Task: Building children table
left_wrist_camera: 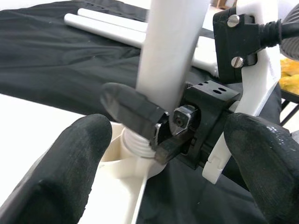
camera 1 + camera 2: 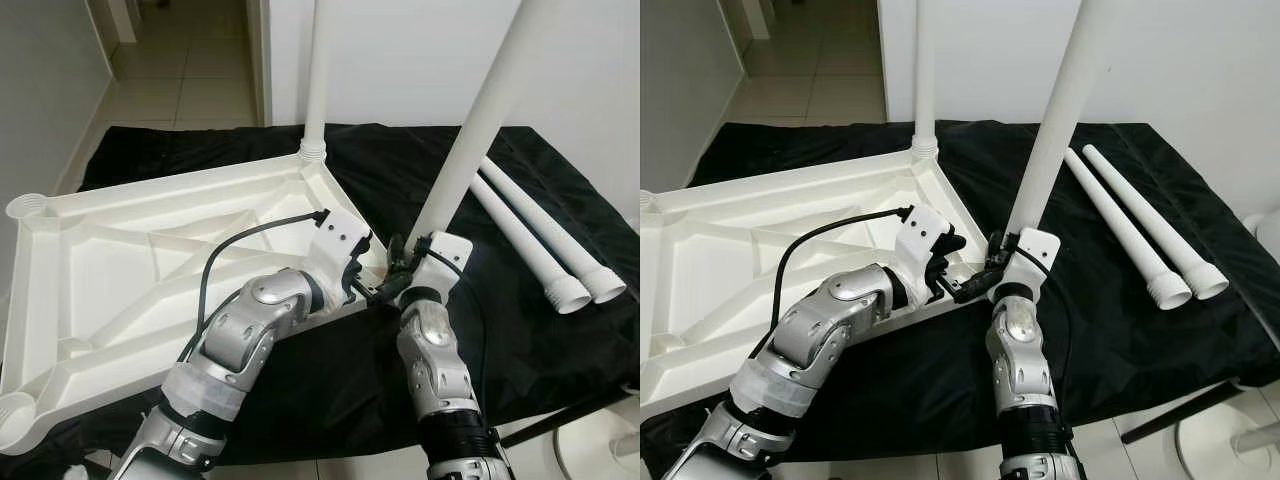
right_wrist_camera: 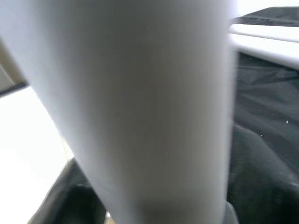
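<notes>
**Desk:** Tabletop first. Where does it lie?

**Photographer:** White plastic tabletop [image 2: 150,260] lies upside down, ribbed underside up, on a counter draped in black cloth [image 2: 480,330]. One white leg [image 2: 318,80] stands upright in the far corner socket. A second leg [image 2: 475,140] rises at a tilt from the near corner, its threaded end at the socket there.

**Desk:** And the claws?

**Photographer:** Both meet at that near corner. The right claw [image 2: 400,262] is closed around the base of the tilted leg, one black finger [image 1: 133,109] pressed against the tube just above its threads. In the right wrist view the tube sits blurred and very close to the lens. The left claw [image 2: 362,272] reaches over the tabletop's edge toward the same spot; its two padded fingertips [image 1: 74,158] stand spread wide apart with nothing between them, the leg and the right claw just ahead of them.

**Desk:** Anything else on the counter?

**Photographer:** Two spare legs [image 2: 545,245] lie side by side on the cloth to the robot's right, touching or nearly so, their threaded ends pointing toward the near edge. They are well apart from the tabletop.

**Desk:** Surroundings?

**Photographer:** White wall [image 2: 420,60] behind the counter, and a tiled corridor [image 2: 190,60] opening at the far left. A dark rod [image 2: 560,415] slants below the counter's near right corner; I cannot tell what it belongs to.
</notes>
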### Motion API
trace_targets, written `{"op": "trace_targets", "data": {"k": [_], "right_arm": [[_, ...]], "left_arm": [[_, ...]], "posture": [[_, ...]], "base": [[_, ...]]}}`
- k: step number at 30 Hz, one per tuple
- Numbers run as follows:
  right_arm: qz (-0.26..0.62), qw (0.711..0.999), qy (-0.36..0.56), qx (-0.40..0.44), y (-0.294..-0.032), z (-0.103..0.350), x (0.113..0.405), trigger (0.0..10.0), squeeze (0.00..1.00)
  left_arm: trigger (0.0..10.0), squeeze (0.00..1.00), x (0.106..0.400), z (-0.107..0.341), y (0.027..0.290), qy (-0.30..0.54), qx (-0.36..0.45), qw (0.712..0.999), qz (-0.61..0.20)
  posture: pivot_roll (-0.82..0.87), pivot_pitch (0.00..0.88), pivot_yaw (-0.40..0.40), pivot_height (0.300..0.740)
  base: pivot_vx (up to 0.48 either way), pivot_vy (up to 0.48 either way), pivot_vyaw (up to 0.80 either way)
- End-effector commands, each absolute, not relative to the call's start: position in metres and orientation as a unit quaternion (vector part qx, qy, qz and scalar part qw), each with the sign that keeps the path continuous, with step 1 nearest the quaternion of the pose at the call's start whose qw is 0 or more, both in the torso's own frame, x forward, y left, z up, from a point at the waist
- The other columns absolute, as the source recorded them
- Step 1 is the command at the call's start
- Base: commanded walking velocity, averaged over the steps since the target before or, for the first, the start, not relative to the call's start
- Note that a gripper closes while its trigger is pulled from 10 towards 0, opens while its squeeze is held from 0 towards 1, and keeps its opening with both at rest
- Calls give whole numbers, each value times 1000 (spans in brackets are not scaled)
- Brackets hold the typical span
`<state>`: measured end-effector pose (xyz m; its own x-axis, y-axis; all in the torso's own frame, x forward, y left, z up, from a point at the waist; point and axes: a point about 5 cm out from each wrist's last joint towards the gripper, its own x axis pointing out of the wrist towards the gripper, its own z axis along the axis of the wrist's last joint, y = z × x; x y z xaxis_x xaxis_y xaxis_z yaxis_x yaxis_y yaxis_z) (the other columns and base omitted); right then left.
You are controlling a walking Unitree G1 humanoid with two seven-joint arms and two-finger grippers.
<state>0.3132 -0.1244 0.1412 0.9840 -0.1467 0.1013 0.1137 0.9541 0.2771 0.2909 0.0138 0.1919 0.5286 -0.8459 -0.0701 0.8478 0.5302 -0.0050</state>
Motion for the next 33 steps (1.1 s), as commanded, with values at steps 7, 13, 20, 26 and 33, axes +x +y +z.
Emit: {"op": "trace_targets", "data": {"k": [7,13,20,26,33], "right_arm": [[-24,988,-99,119,-140,153,311,10000,1000],[59,991,-82,86,-157,152,314,10000,0],[158,985,-64,24,-177,152,322,10000,0],[197,979,-53,5,-179,152,325,10000,0],[251,967,-36,-20,-180,149,334,10000,0]], "left_arm": [[10000,0,291,188,13,34,20,875,-483],[10000,0,291,187,13,36,25,872,-487],[10000,0,287,181,12,41,42,867,-494],[10000,0,286,179,12,41,49,865,-498],[10000,0,287,178,16,41,65,865,-496]], "posture": [[-70,0,-26,740],[-73,0,-18,740],[-73,0,-14,740],[-72,0,-12,740],[-64,0,-13,740]], "base": [[0,0,0],[0,0,0],[0,0,0],[0,0,0],[0,0,0]]}}
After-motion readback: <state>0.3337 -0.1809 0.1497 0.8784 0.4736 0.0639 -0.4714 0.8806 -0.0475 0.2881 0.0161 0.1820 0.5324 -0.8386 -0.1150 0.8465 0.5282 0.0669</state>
